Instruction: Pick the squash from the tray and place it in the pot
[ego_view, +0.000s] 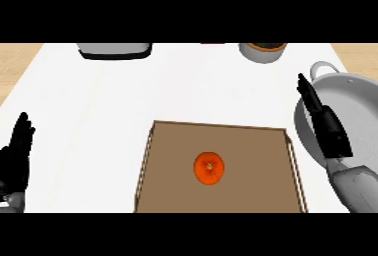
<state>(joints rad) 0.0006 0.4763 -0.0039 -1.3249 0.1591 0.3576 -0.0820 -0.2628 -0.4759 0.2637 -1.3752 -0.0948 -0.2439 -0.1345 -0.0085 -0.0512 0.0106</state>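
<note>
An orange squash (209, 168) lies near the middle of a brown tray (170, 150) at the front of the white counter. To the tray's right stands a grey pot (351, 115) with a loop handle at its far side. My right hand (325, 125) is open with straight fingers pointing away, raised over the pot's left rim and apart from the squash. At the view's left edge my left hand (16, 155) rests open with fingers up, well clear of the tray.
A grey appliance (114, 50) sits at the back left of the counter. A small round container (263, 51) with dark contents stands at the back right. Wooden surface shows beyond the white counter's left and right edges.
</note>
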